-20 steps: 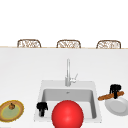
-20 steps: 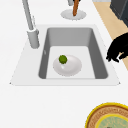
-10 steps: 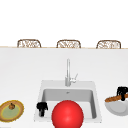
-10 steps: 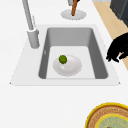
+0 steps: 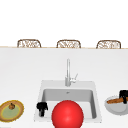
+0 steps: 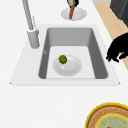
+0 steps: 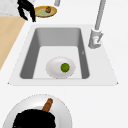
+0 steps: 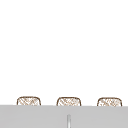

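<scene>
1. The right hand [image 5: 123,95] is closed around a brown stick [image 5: 114,101] on a white plate [image 5: 115,109] right of the sink [image 5: 40,95].
2. A green ball [image 6: 62,59] sits on the white plate [image 6: 72,67] inside the sink.
3. The left hand [image 5: 41,107] hangs with curled fingers at the sink's front left corner.

A white tabletop [image 5: 25,75] fills the frame's middle, with the sink [image 5: 67,86] set into it at lower centre. A yellow-rimmed plate [image 5: 11,110] lies at lower left, a white plate [image 5: 116,108] at lower right.
</scene>
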### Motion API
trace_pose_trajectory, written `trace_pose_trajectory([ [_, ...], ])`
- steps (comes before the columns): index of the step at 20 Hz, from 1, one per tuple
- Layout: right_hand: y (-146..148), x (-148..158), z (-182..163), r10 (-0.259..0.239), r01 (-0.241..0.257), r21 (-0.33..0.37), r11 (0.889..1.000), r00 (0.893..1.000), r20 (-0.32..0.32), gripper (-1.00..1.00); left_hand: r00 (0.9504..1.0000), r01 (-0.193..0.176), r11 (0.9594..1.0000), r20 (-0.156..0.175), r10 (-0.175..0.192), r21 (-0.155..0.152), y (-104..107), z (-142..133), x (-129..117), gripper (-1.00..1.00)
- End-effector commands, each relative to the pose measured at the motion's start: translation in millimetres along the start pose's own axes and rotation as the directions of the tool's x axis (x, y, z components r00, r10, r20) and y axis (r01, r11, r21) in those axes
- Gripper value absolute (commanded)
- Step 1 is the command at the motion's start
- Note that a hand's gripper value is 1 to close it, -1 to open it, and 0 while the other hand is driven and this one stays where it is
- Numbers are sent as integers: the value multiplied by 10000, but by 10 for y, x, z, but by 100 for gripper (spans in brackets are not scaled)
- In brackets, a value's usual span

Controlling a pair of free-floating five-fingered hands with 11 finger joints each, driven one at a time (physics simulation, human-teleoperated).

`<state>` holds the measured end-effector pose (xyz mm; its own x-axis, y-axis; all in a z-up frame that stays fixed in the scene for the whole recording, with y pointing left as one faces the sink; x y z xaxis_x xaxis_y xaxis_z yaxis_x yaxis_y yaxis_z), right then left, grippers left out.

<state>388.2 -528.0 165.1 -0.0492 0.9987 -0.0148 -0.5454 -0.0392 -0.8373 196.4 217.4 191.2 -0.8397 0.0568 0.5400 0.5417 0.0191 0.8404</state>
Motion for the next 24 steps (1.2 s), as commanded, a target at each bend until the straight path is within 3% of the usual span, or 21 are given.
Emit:
trace_pose_trajectory([
  [1, 43, 24, -104, -245, 245, 23, 9997, 9996, 162, 100, 10000, 0, 10000, 0, 0, 0, 0, 0, 0, 0],
  [5, 148, -48, -120, 60, -60, 34, 10000, 10000, 16, 100, 10000, 0, 10000, 0, 0, 0, 0, 0, 0, 0],
  [6, 154, -59, -126, 110, -110, 24, 9999, 9998, 140, -100, 10000, 0, 10000, 0, 0, 0, 0, 0, 0, 0],
  [8, 111, -37, -144, 197, -200, 373, 9991, 9998, 60, -100, 10000, 0, 10000, 0, 0, 0, 0, 0, 0, 0],
  [11, -75, -19, 5, 798, -794, 265, 9965, 9967, -152, -100, 10000, 0, 10000, 0, 0, 0, 0, 0, 0, 0],
  [15, -244, 74, 41, 574, -571, 1059, 9927, 9983, -4, -100, 10000, 0, 10000, 0, 0, 0, 0, 0, 0, 0],
  [19, -427, 243, 143, 715, -709, 1613, 9844, 9974, 21, -100, 10000, 0, 10000, 0, 0, 0, 0, 0, 0, 0],
  [24, -539, 542, 180, 914, -896, 1084, 9901, 9957, -116, -100, 10000, 0, 10000, 0, 0, 0, 0, 0, 0, 0],
])
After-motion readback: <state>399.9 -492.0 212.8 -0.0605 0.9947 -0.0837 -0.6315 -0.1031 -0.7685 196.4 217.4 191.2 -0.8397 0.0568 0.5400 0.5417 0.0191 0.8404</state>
